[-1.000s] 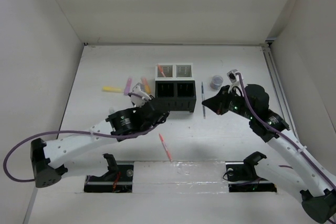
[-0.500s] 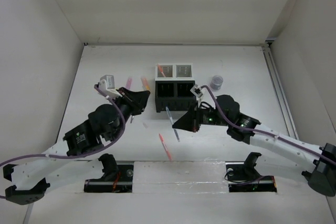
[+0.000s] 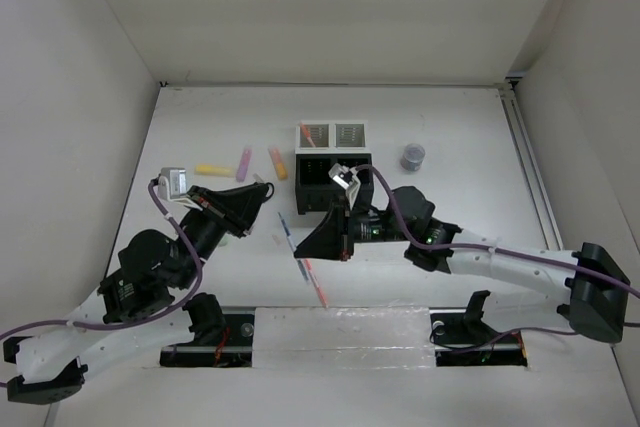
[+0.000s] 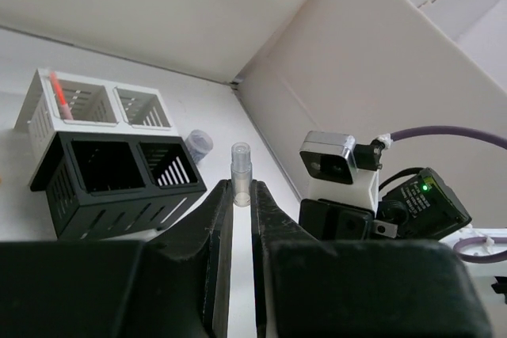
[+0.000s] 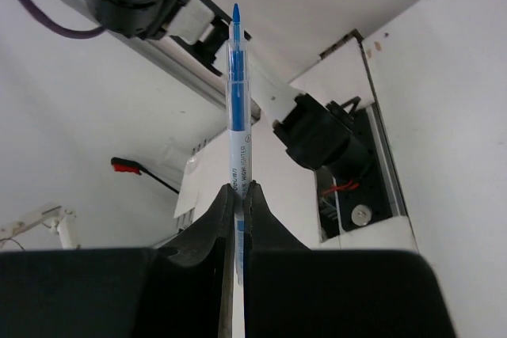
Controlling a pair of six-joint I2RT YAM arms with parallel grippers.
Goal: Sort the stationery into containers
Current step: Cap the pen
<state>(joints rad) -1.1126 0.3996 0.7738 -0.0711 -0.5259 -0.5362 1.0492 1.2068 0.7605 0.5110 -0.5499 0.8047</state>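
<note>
Pinching a blue pen (image 5: 238, 100), the right gripper (image 5: 240, 191) is clamped tight; the pen juts past the fingertips, just front-left of the black compartments (image 3: 318, 192). Left gripper (image 4: 238, 198) nearly closed on a small clear cap (image 4: 240, 168). Red pen (image 3: 315, 282) lies on the table (image 3: 450, 127).

Round item (image 3: 412, 156) right of organiser (image 3: 333, 135)

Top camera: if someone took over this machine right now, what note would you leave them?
Left gripper: shut on a small clear cap-like piece.
Right gripper: shut on the blue pen, held above the table.
Done: one red pen stands in a white compartment.
To do: yellow highlighter, pink highlighter, orange highlighter, loose red pen and grey round item lie on the table.
</note>
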